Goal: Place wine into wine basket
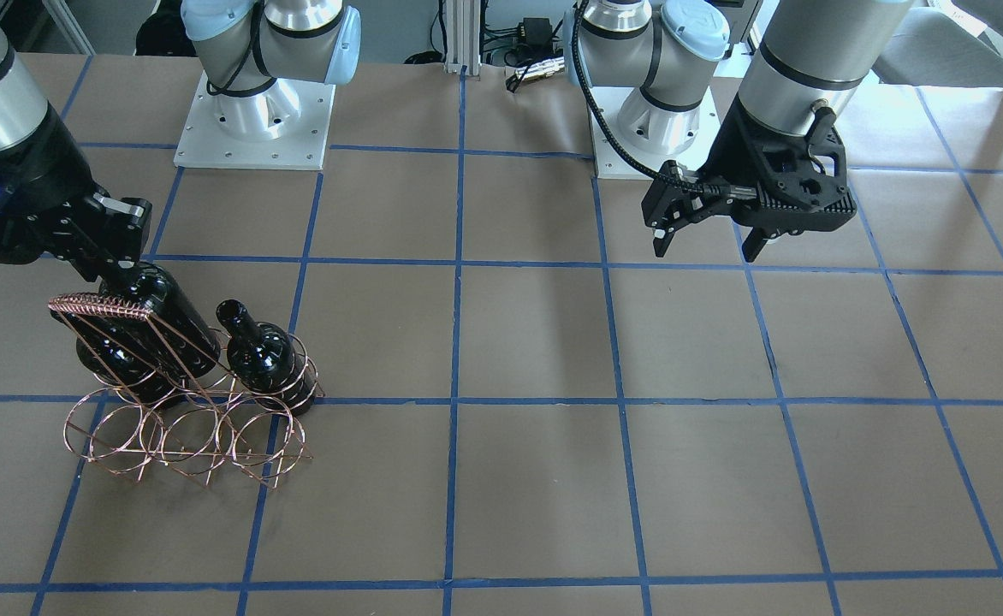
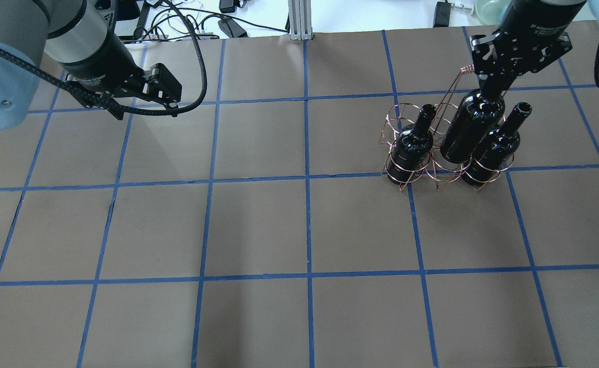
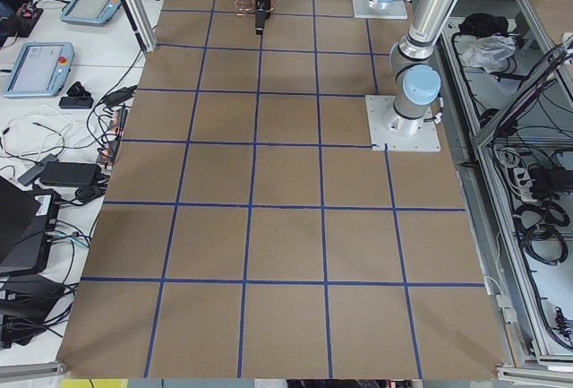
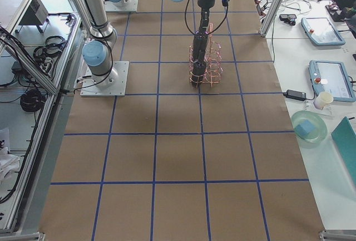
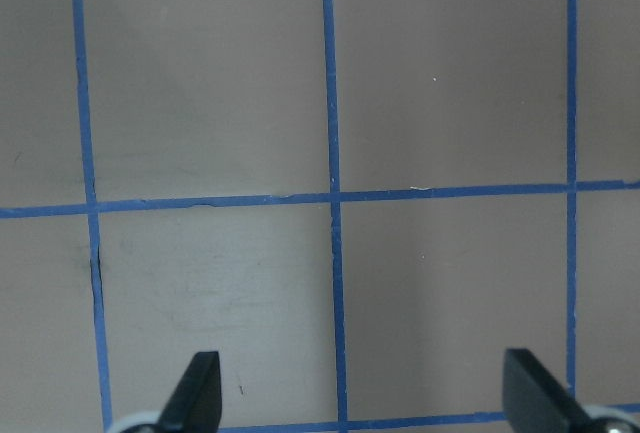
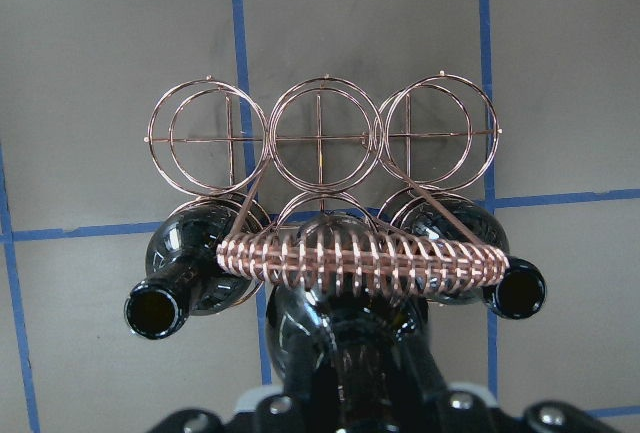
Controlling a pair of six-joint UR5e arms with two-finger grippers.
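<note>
My right gripper (image 2: 492,84) is shut on the neck of a near-black wine bottle (image 2: 469,130) and holds it upright. The bottle's base hangs above the middle hoop of the copper wire wine basket (image 2: 395,173), in the row nearer the robot. Two look-alike bottles stand in the hoops on either side, one (image 2: 414,144) to the left and one (image 2: 494,149) to the right. The right wrist view shows the held bottle (image 6: 350,353) under the wire-wrapped handle (image 6: 360,258). The far row of hoops (image 6: 320,138) holds nothing. My left gripper (image 2: 169,97) is open and holds nothing, far from the basket.
The brown table cover (image 2: 258,230) has a grid of blue tape lines. The left wrist view shows only bare cover between the open fingertips (image 5: 200,388). Both arm bases (image 1: 253,120) stand at the table's robot side. Cables and devices lie beyond the far edge (image 2: 228,23).
</note>
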